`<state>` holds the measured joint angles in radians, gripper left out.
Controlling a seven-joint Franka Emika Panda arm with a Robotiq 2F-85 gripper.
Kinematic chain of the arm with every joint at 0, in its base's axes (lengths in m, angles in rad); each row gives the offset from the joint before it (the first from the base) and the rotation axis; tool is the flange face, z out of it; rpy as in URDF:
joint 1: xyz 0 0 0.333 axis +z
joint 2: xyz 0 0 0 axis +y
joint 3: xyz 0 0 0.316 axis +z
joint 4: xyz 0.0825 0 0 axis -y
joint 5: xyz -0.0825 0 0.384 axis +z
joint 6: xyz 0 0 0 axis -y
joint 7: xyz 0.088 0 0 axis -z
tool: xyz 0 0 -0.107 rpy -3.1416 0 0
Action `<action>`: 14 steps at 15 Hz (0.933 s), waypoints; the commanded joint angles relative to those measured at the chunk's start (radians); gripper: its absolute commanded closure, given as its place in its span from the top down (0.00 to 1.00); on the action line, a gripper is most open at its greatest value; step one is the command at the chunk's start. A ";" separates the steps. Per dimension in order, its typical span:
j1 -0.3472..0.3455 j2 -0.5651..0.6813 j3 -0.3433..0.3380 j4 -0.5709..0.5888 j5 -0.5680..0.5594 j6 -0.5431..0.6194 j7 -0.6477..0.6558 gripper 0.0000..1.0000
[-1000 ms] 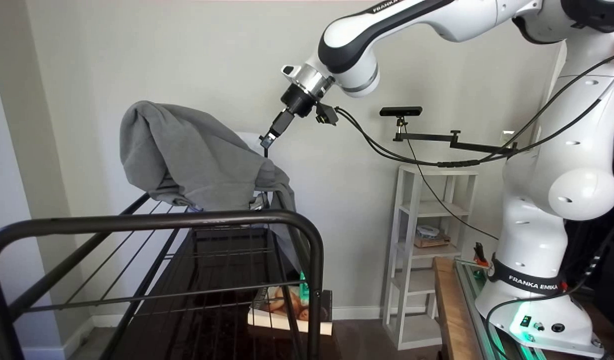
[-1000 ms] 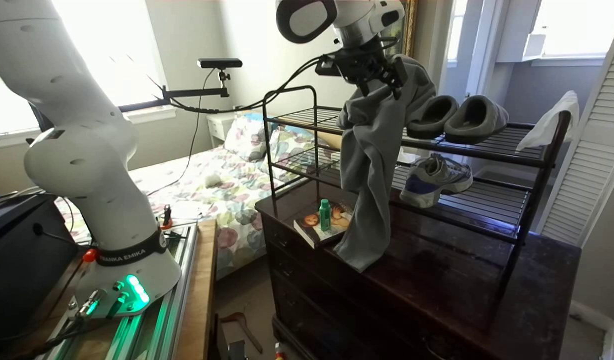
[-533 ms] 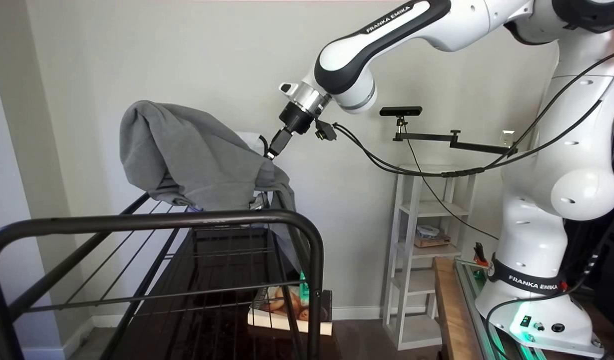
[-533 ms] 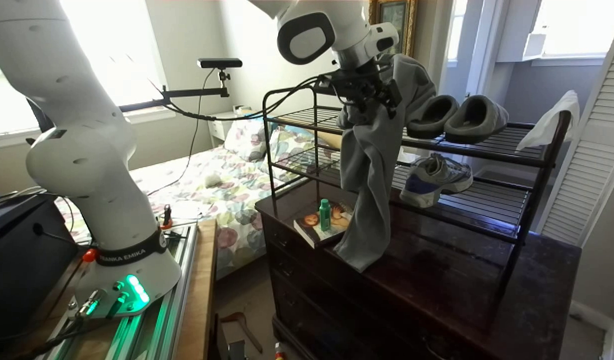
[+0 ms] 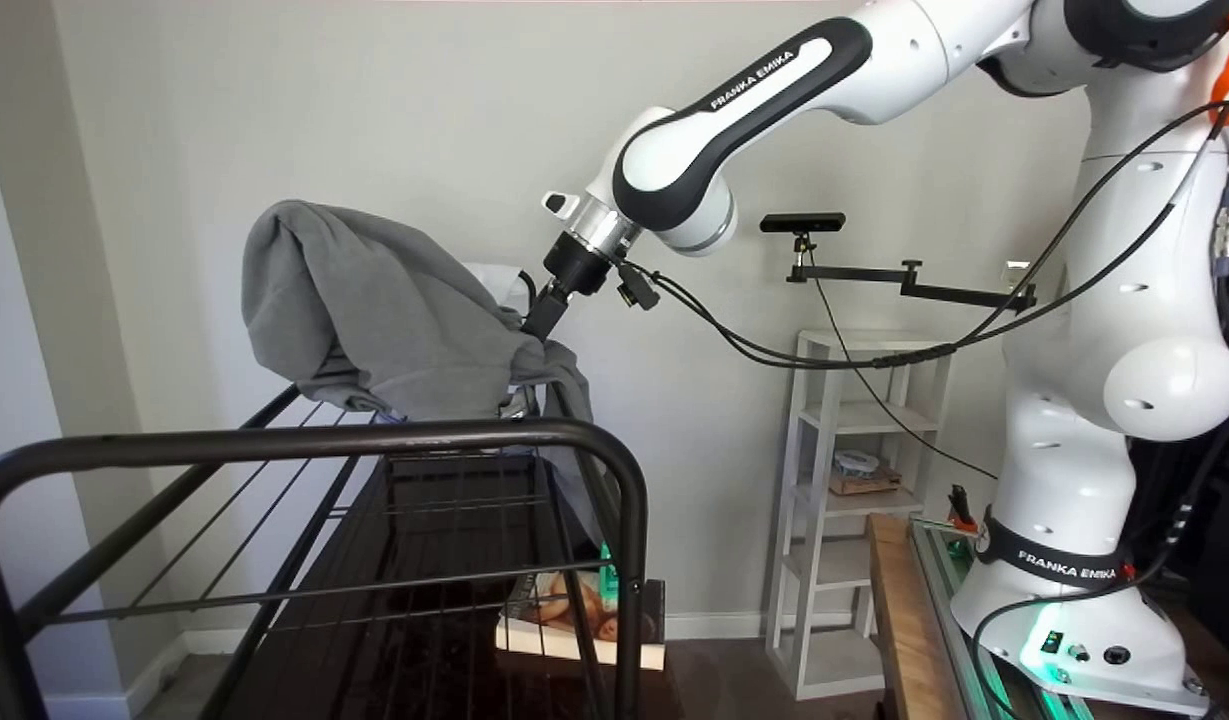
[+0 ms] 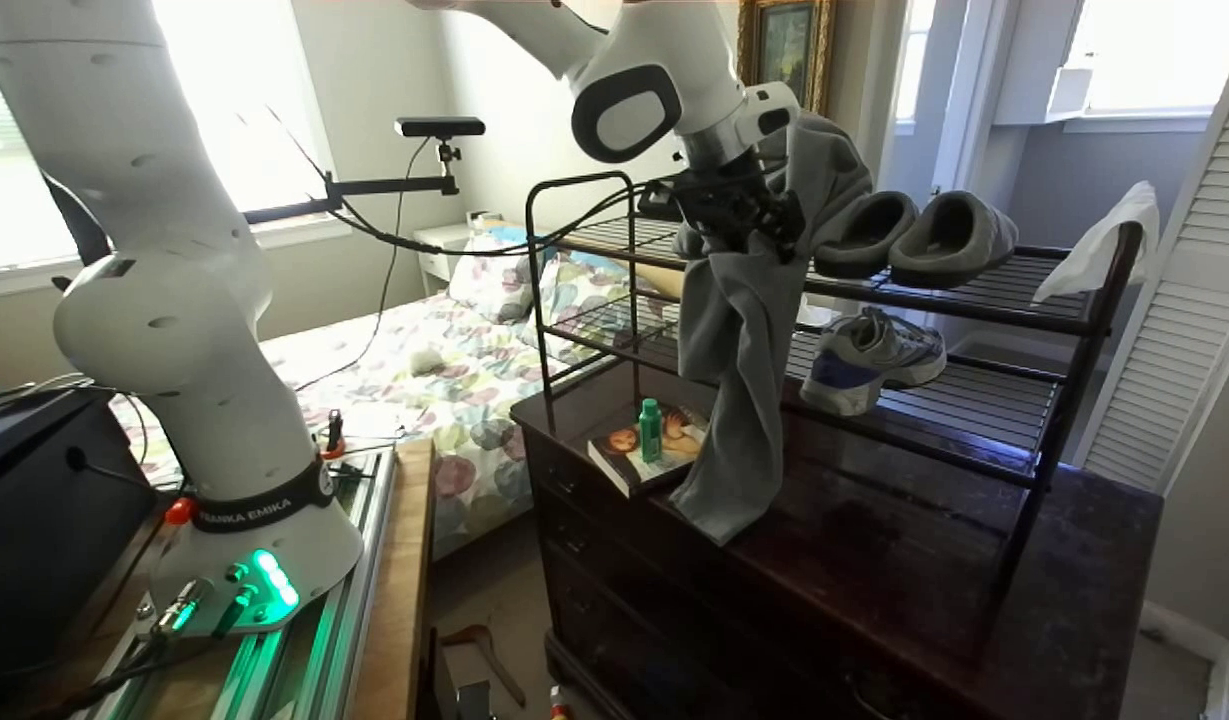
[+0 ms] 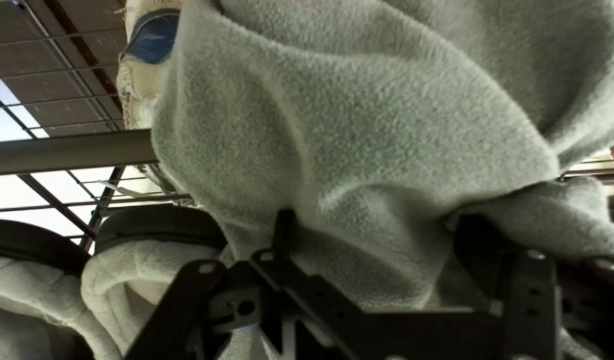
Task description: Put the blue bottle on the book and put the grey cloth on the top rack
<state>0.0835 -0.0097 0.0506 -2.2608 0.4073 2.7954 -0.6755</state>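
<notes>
The grey cloth (image 6: 734, 390) is draped over the top shelf of the dark metal rack (image 6: 1034, 316). It is bunched high on top, as an exterior view shows (image 5: 394, 310), and one long end hangs down over the dresser's front edge. My gripper (image 6: 774, 245) is at the cloth's upper front fold. In the wrist view the gripper (image 7: 376, 220) stands open, fingers wide apart, with cloth (image 7: 361, 115) between and in front of them. In an exterior view its fingertips are hidden behind the cloth. A green bottle (image 6: 650, 432) stands upright on the book (image 6: 622, 472); no blue bottle shows.
Grey slippers (image 6: 952, 245) sit on the top shelf beside the cloth. A sneaker (image 6: 874, 362) is on the shelf below. A white cloth (image 6: 1109, 240) hangs on the rack's end. The rack stands on a dark dresser (image 6: 874, 490). A camera on a bracket (image 6: 439, 127) stands near the arm.
My gripper has moved down into the cloth's upper fold. The cloth has shifted slightly at the top and along its hanging part. The bottle and book have not moved.
</notes>
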 commanded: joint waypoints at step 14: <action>0.051 -0.066 0.035 0.199 0.089 -0.319 -0.094 0.01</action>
<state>0.1159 -0.0607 0.0831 -2.1060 0.4658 2.5245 -0.7272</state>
